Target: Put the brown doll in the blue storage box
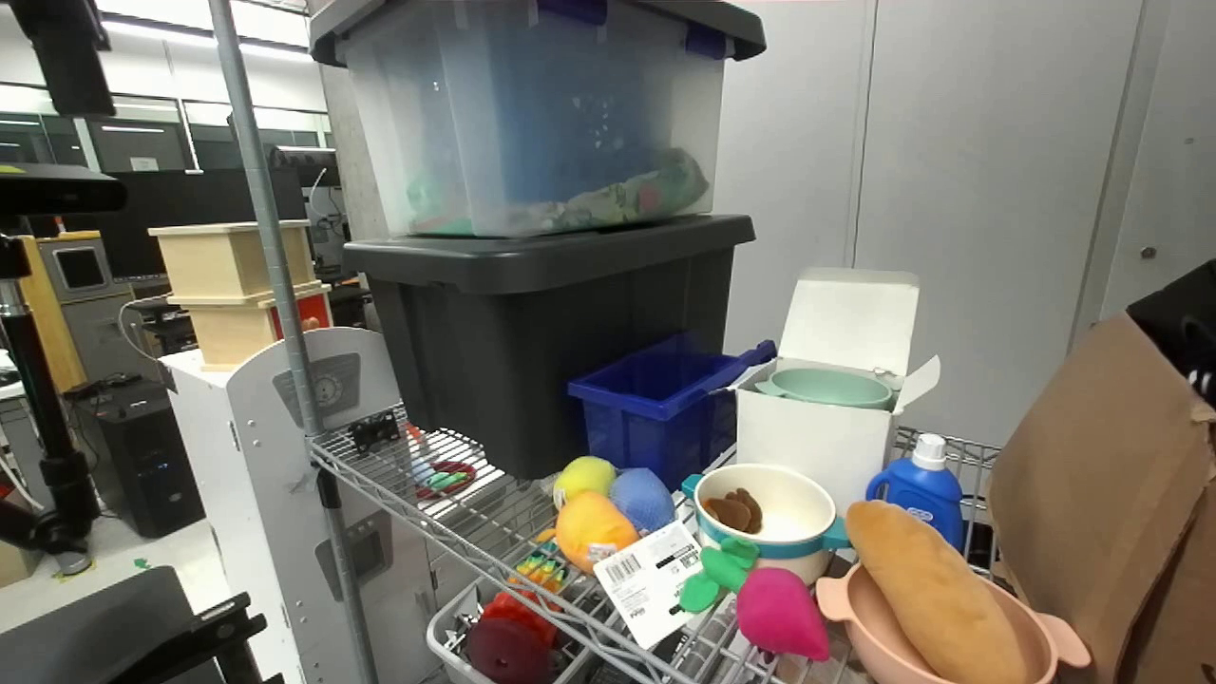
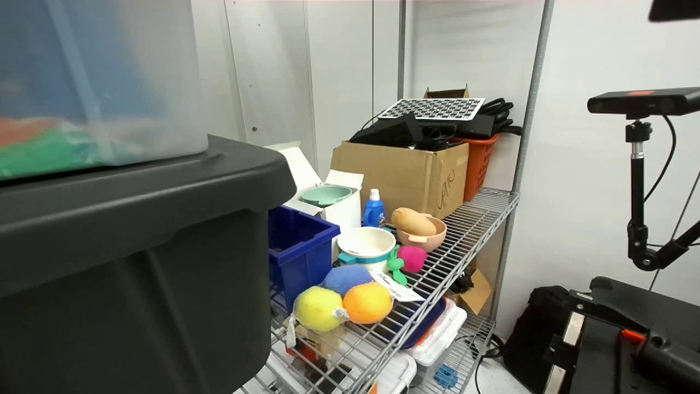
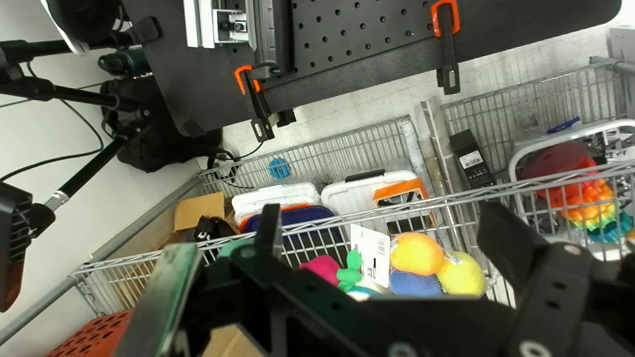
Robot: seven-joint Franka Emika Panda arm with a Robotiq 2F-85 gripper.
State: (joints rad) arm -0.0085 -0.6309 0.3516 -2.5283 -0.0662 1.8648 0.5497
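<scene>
The bread loaf lies aslant in the pink bowl on the wire shelf, and in both exterior views you can see one end of it sticking out past the rim. Your blue storage box stands apart from it, just beside the dark grey tote, with the white pot between box and bowl. In the wrist view your jaws stand wide apart, and you see the orange toy beyond them.

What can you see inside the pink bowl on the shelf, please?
A bread loaf lies partly in the pink bowl, one end jutting out; whatever may be directly beneath it is covered and cannot be seen.
</scene>
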